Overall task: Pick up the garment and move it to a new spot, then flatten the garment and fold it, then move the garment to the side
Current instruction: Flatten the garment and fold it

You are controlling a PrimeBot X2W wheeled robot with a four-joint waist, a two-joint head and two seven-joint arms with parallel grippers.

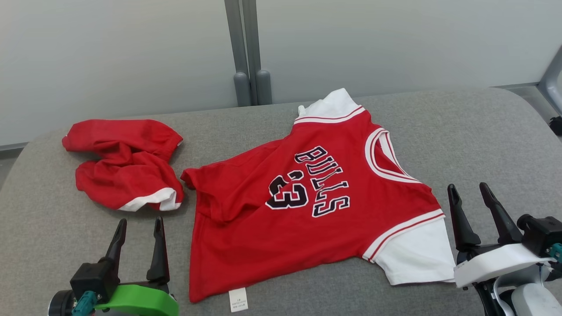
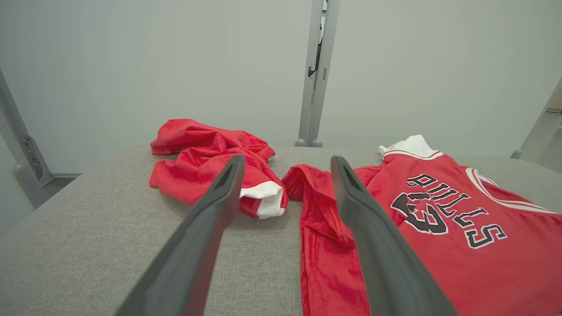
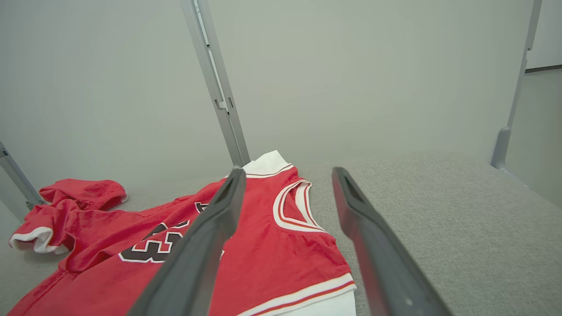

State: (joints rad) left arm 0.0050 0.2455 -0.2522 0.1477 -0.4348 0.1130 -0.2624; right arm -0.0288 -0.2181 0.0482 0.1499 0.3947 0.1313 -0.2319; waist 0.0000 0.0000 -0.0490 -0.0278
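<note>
The left hand [image 1: 140,220] and right hand [image 1: 467,186] stand empty, fingers spread wide, over the near edge of the grey table [image 1: 483,131]. Between them the red Bulls jersey [image 1: 316,210] lies spread, one white sleeve just beside the right hand. Crumpled red shorts [image 1: 127,166] lie just beyond the left hand.

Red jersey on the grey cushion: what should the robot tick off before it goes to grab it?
1. The left end effector is open and empty: ok.
2. The right end effector is open and empty: ok.
3. Nothing lies on top of the jersey: ok.
4. The jersey lies flat: not ok, its edge nearest the red shorts is bunched.
5. Bare grey cushion to the right of the jersey for a new spot: ok.
</note>
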